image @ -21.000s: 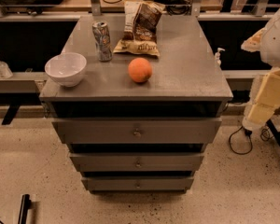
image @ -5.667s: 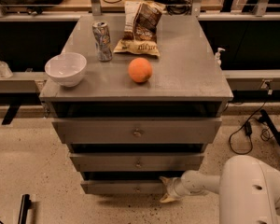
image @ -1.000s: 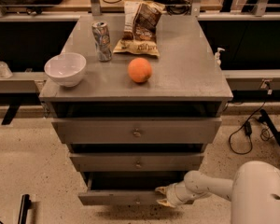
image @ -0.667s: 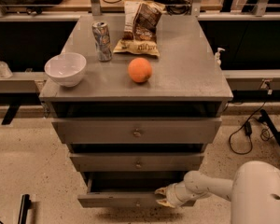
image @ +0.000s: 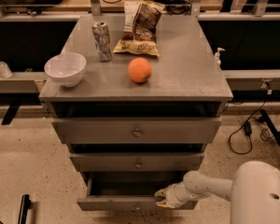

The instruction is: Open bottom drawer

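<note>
The bottom drawer (image: 116, 202) is the lowest of three grey metal drawers in the cabinet. It stands pulled out toward me, with its dark inside showing and its small knob (image: 137, 207) at the lower edge of the view. My gripper (image: 161, 197) sits at the drawer's front rim, right of the knob, on the end of my white arm (image: 210, 185) that reaches in from the right. The middle drawer (image: 138, 162) and the top drawer (image: 137, 131) are closed.
On the cabinet top (image: 186, 69) stand a white bowl (image: 65, 68), a soda can (image: 101, 41), a chip bag (image: 140, 28) and an orange (image: 139, 69). My white arm (image: 263, 195) fills the lower right. Cables (image: 245, 129) lie on the floor at right.
The bottom drawer has slid a little farther out toward me, and my gripper has moved with its front rim.
</note>
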You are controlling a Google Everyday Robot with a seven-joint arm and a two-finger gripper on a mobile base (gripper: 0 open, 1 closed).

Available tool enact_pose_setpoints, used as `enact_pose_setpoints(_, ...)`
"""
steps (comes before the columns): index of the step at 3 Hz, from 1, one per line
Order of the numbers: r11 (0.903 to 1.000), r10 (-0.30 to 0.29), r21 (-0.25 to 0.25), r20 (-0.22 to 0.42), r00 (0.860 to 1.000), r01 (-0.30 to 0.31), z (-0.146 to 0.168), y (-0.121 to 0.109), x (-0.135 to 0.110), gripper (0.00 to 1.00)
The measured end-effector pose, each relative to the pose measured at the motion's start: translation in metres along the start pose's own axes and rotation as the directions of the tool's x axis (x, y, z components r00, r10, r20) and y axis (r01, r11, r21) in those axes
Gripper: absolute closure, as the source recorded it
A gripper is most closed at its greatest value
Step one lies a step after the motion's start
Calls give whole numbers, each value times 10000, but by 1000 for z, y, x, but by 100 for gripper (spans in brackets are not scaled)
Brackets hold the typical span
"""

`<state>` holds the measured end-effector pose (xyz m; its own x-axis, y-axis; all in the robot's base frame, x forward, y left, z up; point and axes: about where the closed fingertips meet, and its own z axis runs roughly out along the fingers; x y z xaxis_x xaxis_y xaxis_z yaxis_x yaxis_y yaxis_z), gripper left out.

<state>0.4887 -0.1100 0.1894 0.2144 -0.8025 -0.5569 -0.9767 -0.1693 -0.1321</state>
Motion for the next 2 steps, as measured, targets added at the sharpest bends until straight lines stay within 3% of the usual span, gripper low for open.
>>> enact_pose_setpoints(2, 10000, 1, -14, 11, 10000, -1, 1, 1, 0, 28)
